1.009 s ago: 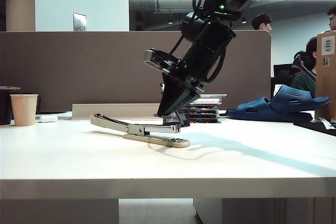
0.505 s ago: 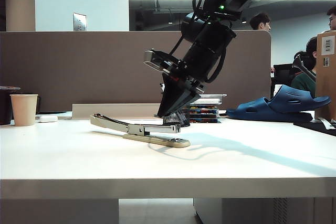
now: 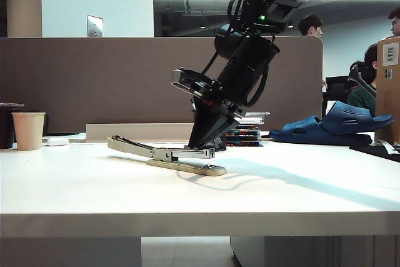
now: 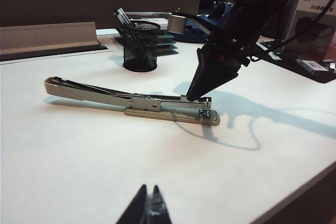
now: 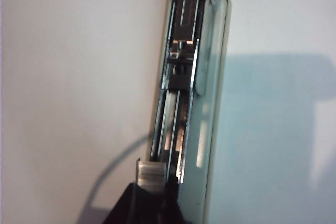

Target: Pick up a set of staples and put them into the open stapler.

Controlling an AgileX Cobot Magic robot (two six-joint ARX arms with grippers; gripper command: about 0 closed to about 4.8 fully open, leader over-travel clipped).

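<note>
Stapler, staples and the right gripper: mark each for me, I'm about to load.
stapler (image 4: 157, 113), left wrist view, on its beige base.
set of staples (image 5: 150, 174), right wrist view, on the ridged silver strip.
right gripper (image 4: 190, 97), left wrist view, at its shut tips above the magazine channel.

stapler (image 3: 165, 155) on table (image 3: 200, 198), pen cup (image 4: 139, 45) behind

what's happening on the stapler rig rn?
The right gripper is shut on the set of staples and holds its tip down at the front end of the open stapler, right over the silver magazine channel. The staples don't look seated in the channel yet. The left gripper is shut, holds nothing, and sits back from the stapler over bare table.
</note>
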